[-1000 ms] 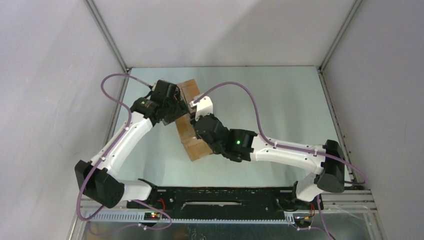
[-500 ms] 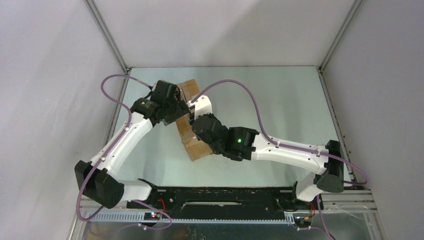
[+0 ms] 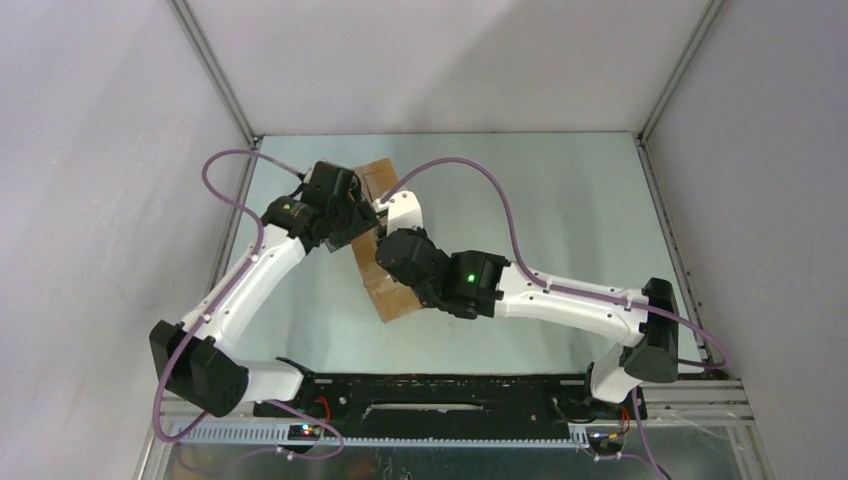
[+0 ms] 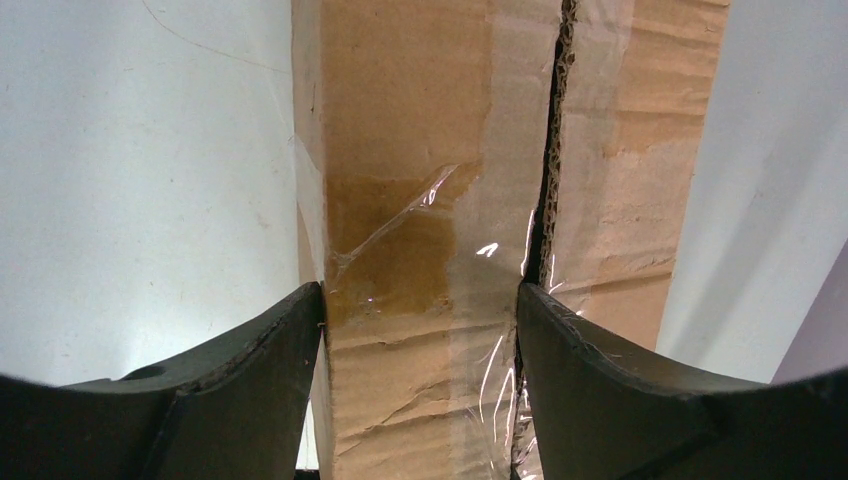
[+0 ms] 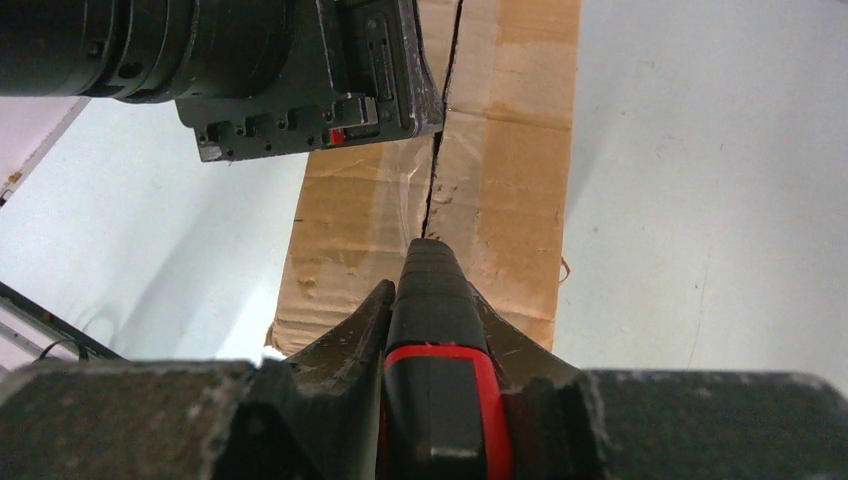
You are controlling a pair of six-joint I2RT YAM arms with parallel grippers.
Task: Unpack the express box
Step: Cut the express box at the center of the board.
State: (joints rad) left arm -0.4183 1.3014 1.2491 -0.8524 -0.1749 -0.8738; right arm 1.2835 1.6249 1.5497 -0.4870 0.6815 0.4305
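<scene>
The fingers (image 5: 345,335) of the right gripper (image 5: 430,295) are pressed together on a red-handled utility knife (image 5: 435,390). Its black nose is set on the dark slit of the centre seam (image 5: 440,150) of the oblong brown corrugated cardboard express box (image 5: 520,150). The blade itself cannot be made out.

The fingers (image 4: 250,380) of the left gripper (image 4: 420,300) are spread across one half of the box top. One finger is laid against the long outer edge and the other at the open seam. That half is judged to be clamped between them, so that the box is steadied. Wrinkled clear tape (image 4: 400,240) is seen across the cardboard between these fingers.

The box is found on the pale table (image 3: 560,190), left of centre and slanted, with both grippers over its middle.

The step in hand is judged to be the slitting of the taped seam. The knife should be drawn straight along the seam and kept shallow, so that only tape is cut and nothing inside is scored. Downward force should be kept modest, or the box may be pushed round against the left hold. In the right wrist view the body of the left gripper stands over the seam ahead of the knife. The cut should therefore be stopped short of it, or the hold shifted first.
</scene>
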